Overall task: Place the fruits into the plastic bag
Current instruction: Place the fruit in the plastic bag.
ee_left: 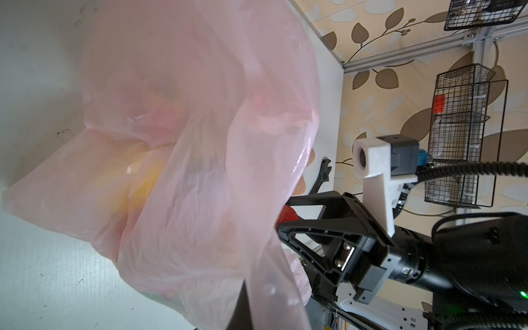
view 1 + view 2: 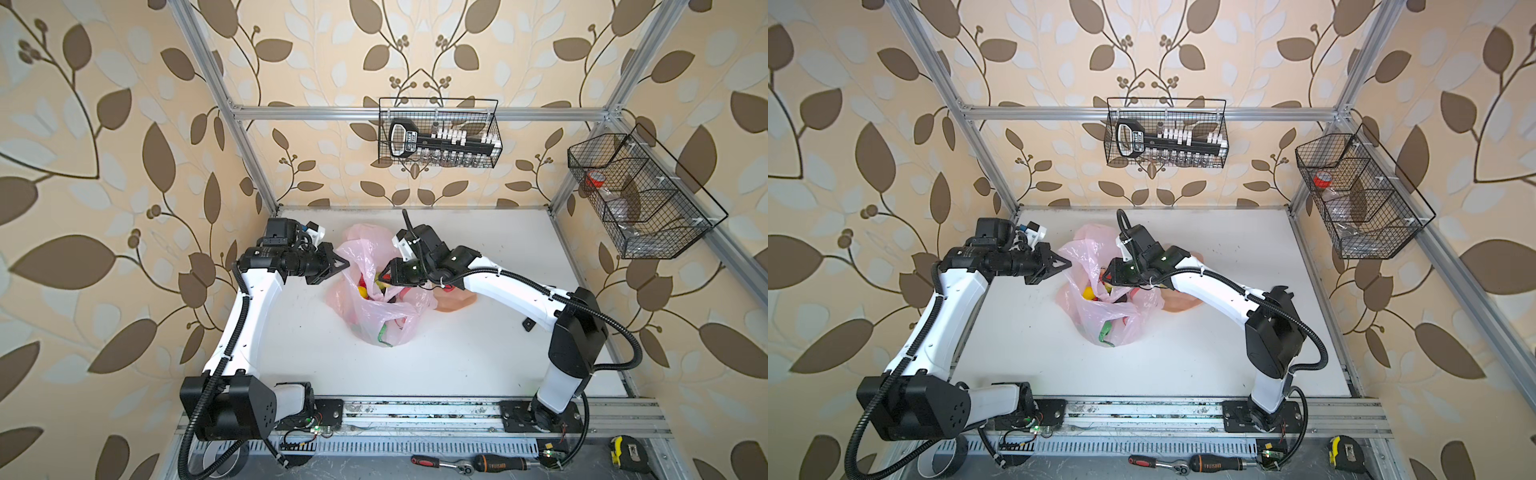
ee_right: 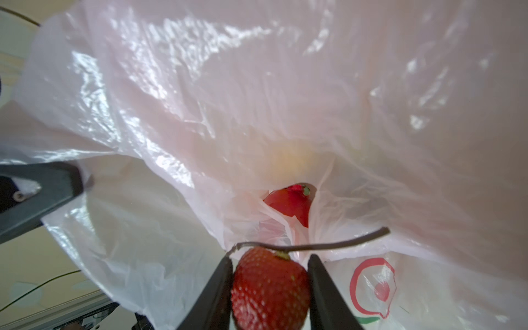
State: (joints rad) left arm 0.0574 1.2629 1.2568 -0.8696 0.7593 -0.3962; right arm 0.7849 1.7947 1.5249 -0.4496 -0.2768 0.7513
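The plastic bag (image 3: 257, 100) is thin pink film, see-through, crinkled all over and shiny where the light catches it. The strawberry (image 3: 270, 288) looks like hard plastic, glossy red with a pimpled skin. The table (image 2: 457, 353) has a flat white matt top. The frame bars (image 2: 415, 113) are bare brushed metal, and the baskets (image 2: 440, 133) are black wire mesh. The arm shells (image 2: 257, 303) are smooth white plastic with matt black joints.

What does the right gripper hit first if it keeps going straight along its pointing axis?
Probably the red apple lying in the mouth of the translucent pink plastic bag: the right gripper, shut on the red strawberry, aims straight at it. Depth is unclear; a bag fold may touch first.
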